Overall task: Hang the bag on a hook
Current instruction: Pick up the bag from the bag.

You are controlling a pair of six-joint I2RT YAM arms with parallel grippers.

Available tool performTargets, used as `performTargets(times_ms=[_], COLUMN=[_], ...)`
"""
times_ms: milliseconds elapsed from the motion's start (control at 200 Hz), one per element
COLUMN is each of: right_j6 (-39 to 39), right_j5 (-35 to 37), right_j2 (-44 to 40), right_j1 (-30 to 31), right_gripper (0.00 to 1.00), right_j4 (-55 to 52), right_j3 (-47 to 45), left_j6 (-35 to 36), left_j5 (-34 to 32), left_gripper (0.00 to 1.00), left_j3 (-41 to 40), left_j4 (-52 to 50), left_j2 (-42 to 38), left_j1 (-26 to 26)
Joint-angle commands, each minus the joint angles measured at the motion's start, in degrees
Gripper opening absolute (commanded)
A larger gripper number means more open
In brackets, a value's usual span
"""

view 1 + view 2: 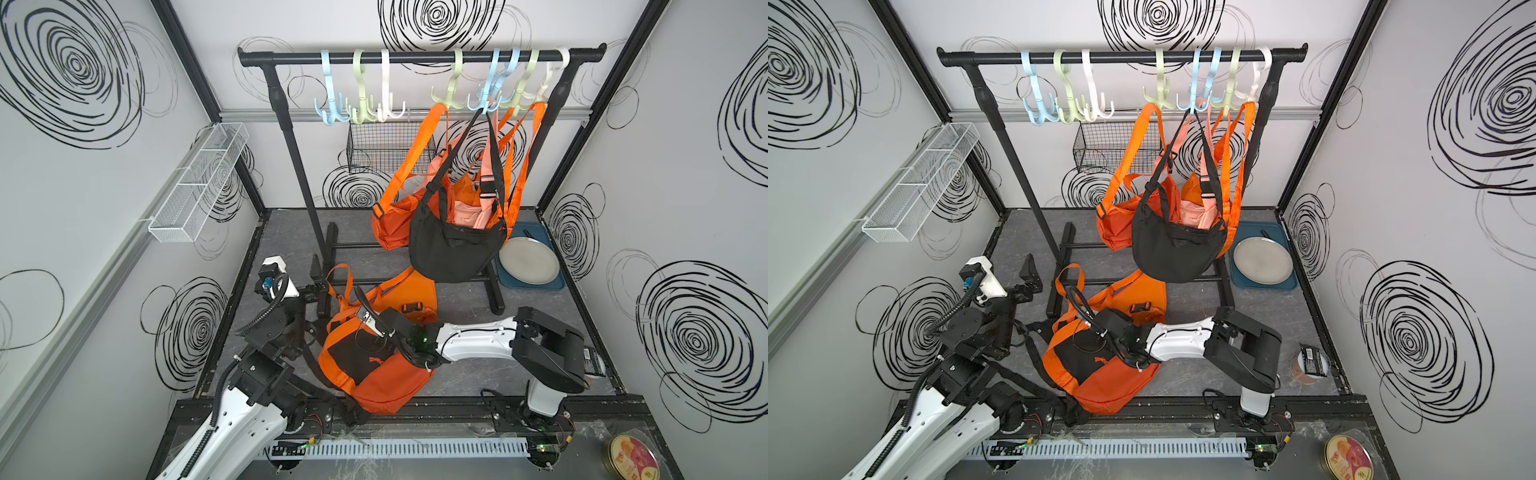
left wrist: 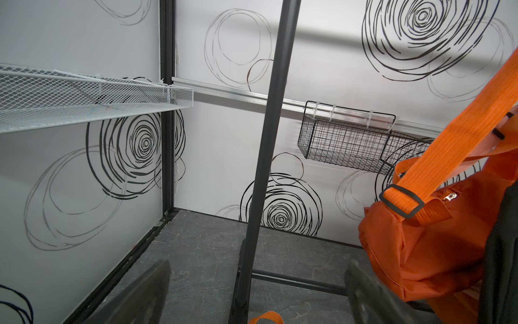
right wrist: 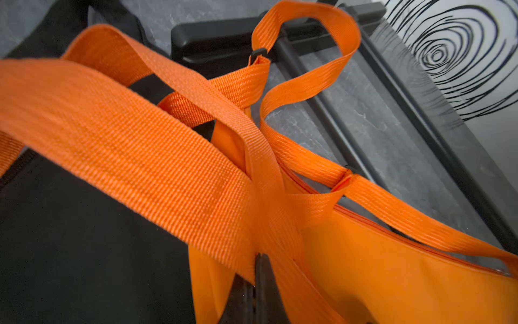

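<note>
The orange fabric bag with a black panel point(image 1: 374, 357) lay slumped on the grey floor at the front of the cell, near the foot of the rack and well below its black metal rail point(image 1: 419, 56). The right gripper point(image 1: 370, 319) sat on top of the bag. In the right wrist view its jaws were together, and the orange webbing strap point(image 3: 168, 168) looked pinched between them. The strap's free loop ran away from the gripper toward the rack base.

The left gripper point(image 1: 318, 276) had its jaws wide apart and held nothing. It stood just beside the rack foot, close to that loop.

The key relation was that the target lay up and back from the right gripper. The 3 pastel plastic hooks point(image 1: 361, 106) at the left end of the rail hung bare. The hooks at the right end were crowded with the hung black crescent bag point(image 1: 453, 249) and other bags.

My read is that the grasp was made and the lift had not started. The strap's long axis would need to cross a prong, and the slack loop could snag on the rack foot.
</note>
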Motion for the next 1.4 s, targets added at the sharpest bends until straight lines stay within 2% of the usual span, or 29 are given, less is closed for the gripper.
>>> performTargets(times_ms=[0, 185, 325, 420, 495, 645, 766, 901, 1031, 1111, 1231, 1396], right_j6=[0.55, -0.31, -0.65, -1.72, -1.46, -1.21, 0.03, 3.89, 6.53, 7.77, 8.12, 8.99], right_j5=[-0.68, 0.15, 1.93, 3.29, 5.47, 8.49, 9.44, 11.6, 10.54, 9.76, 9.24, 7.47], right_j2=[-7.67, -15.17, -19.3, -21.54, -22.55, -22.78, -21.72, -20.13, -20.75, -20.75, -21.08, -22.53], right_j1=[-1.88, -2.9, -2.9, -2.82, -3.08, -3.1, -3.21, -3.51, -4.62, -5.59, -5.86, -5.84], right_gripper=[0.0, 0.0, 0.0, 0.0, 0.0, 0.0, 0.0, 0.0, 0.0, 0.0, 0.0, 0.0], right_j4=[-0.49, -5.21, -7.15, -6.07, -8.64, -13.89, -15.62, -18.81, -19.73, -21.17, -22.41, -23.03], right_j3=[0.18, 3.27, 4.97, 4.76, 7.04, 11.94, 12.05, 12.07, 12.49, 13.78, 14.93, 14.36], left_j6=[1.67, 3.3, 4.04, 5.58, 7.59, 11.4, 9.6, 0.07, -7.76, -10.54, -14.42, -18.31], left_j5=[4.13, 13.74, 21.3, 25.84, 26.64, 17.65, 7.92, -0.09, -2.69, -3.76, -10.67, -13.02], left_gripper=[0.99, 1.0, 0.96, 0.94, 0.92, 0.9, 0.88, 0.86, 0.84, 0.84, 0.81, 0.68], left_j3=[1.25, 2.68, 5.24, 7.0, 8.65, 10.28, 8.76, 6.23, 2.54, 1.29, -0.43, -3.79], left_j4=[2.83, 2.66, 1.31, -0.96, -3.55, -9.32, -11.8, -17.29, -20.27, -21.53, -22.76, -20.84], left_j2=[0.03, -0.49, -0.34, 0.78, 1.97, 3.45, 3.22, 1.78, 0.72, 2.13, 6.33, 8.98], left_j1=[-0.08, -0.85, -2.55, -6.37, -12.02, -25.56, -31.98, -35.79, -39.31, -42.04, -46.24, -44.17])
